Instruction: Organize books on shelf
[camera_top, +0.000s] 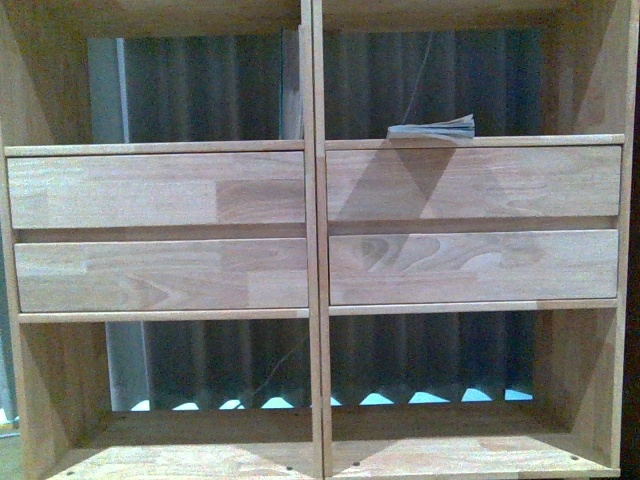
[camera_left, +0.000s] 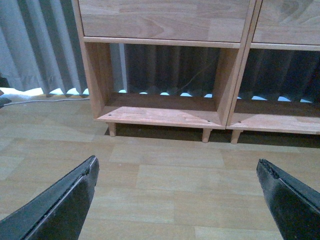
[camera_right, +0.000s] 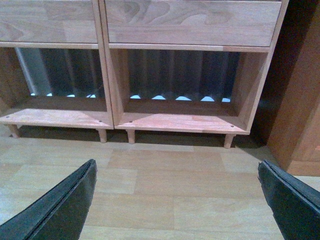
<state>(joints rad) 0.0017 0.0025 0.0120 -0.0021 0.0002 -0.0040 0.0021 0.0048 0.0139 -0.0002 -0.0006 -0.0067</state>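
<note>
Light natural-wood shelf (camera_top: 160, 190) holds the thin floppy pale-edged book (camera_top: 432, 128) flat in its upper right compartment, long axis sideways. We see left claw (camera_left: 176, 162) and right claw (camera_right: 176, 164) spread, empty, well below it; the right seems nearer.

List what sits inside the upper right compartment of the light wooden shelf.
One thin floppy paperback book lies flat on the light wooden shelf; a grey pleated curtain shows behind. Its cover is hidden at this angle.
</note>
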